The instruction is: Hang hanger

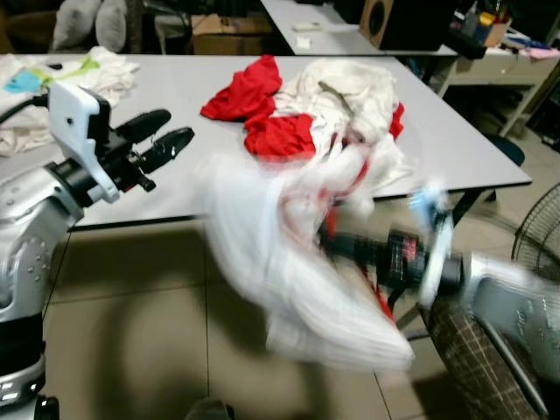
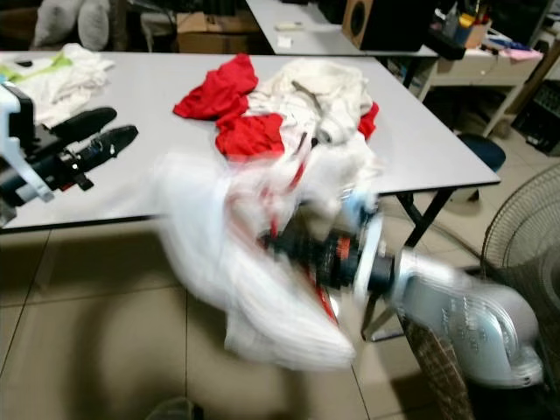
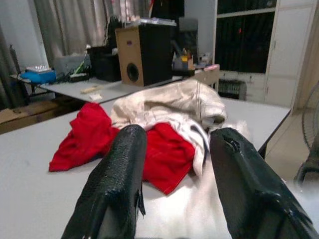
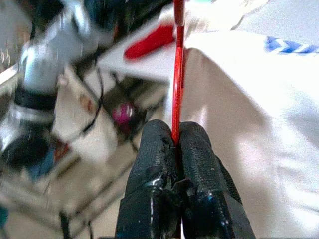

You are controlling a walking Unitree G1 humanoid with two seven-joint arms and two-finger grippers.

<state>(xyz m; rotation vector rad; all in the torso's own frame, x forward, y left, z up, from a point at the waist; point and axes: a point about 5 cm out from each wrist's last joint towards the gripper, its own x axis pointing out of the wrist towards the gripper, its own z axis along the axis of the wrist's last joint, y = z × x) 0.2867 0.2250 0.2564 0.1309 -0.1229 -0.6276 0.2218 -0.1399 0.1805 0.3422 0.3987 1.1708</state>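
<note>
Head views: the right pincer, at centre right of the frame, is motion-blurred and half buried in a white garment that smears across the middle of the picture, below the near edge of the grey tabletop. The right wrist view resolves what the blur hides: the two black fingers are pressed together on a thin red hanger, whose bar rises straight from between them, with white cloth draped against it on one side.

Left pincer, at centre left of the head views, is raised over the tabletop's near edge; the left wrist view shows its fingers spread wide apart, gripping nothing.

On the tabletop, at upper centre, lies a heap of red cloth touching a cream garment; more light clothes lie at upper left. A wood-fronted speaker stands on a farther table. A floor fan stands at the right edge, just beside the right arm
</note>
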